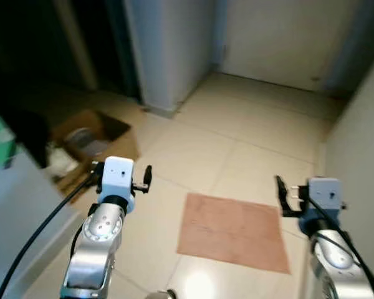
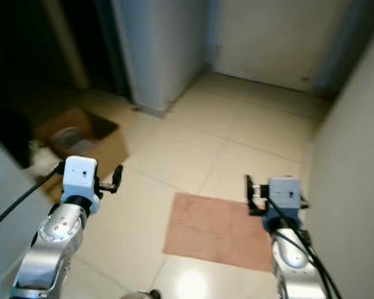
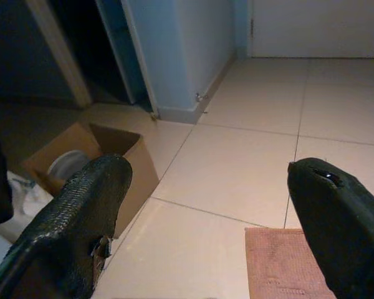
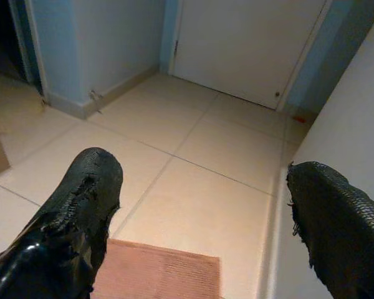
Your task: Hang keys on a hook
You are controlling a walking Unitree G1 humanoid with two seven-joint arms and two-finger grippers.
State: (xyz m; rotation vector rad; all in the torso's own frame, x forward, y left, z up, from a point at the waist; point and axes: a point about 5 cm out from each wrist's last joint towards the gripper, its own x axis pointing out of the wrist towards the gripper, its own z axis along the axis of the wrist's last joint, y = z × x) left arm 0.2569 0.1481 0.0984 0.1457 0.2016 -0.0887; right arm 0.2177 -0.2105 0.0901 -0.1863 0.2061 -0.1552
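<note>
Keys and hook nowhere yet: both left gripper (image 1: 147,177) and right gripper (image 1: 280,194) released, empty; scan walls as you walk.

Pink mat (image 1: 234,232) on tiled floor (image 1: 249,118), open cardboard box (image 1: 93,140) — white door (image 4: 249,43)

We see a plain salmon-pink rectangular floor mat (image 1: 234,232) on glossy cream floor tiles (image 1: 249,112) with thin dark grout lines. Beyond the textured black fingers (image 3: 81,230) of our left gripper (image 3: 206,230) sits an open brown cardboard box (image 3: 106,156), beside pale blue walls (image 3: 187,50).
</note>
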